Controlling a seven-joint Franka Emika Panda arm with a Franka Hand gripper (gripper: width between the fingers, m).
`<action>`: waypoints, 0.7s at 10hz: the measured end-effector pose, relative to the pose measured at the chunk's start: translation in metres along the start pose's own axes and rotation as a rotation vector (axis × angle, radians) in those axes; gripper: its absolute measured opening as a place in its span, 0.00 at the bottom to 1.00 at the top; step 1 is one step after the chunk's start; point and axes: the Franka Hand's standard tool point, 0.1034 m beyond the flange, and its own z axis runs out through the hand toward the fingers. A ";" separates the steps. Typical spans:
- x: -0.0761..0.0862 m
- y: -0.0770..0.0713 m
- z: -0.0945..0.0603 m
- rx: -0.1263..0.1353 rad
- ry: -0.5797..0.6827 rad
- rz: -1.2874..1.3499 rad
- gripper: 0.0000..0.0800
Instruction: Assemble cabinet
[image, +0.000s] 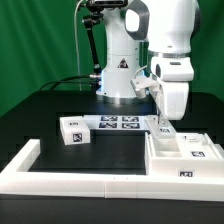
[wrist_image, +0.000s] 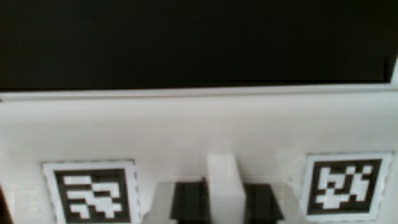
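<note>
The cabinet (image: 186, 152) is a white box of tagged panels lying at the exterior view's right, against the low wall. My gripper (image: 160, 124) points straight down onto the box's left end. In the wrist view the gripper (wrist_image: 222, 203) has its dark fingers (wrist_image: 187, 207) pressed on both sides of a narrow upright white rib of the cabinet (wrist_image: 196, 125). Two square tags (wrist_image: 93, 190) flank the rib. A small white tagged block (image: 72, 130) lies apart at the exterior view's left.
The marker board (image: 118, 123) lies flat in front of the robot base. A long low white wall (image: 80, 182) runs along the front and turns back at the left end. Green curtain behind.
</note>
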 end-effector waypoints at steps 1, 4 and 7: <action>-0.001 0.004 -0.003 -0.028 0.006 0.001 0.09; -0.007 -0.001 -0.012 -0.103 0.017 0.006 0.09; -0.013 0.001 -0.014 -0.084 0.003 0.013 0.09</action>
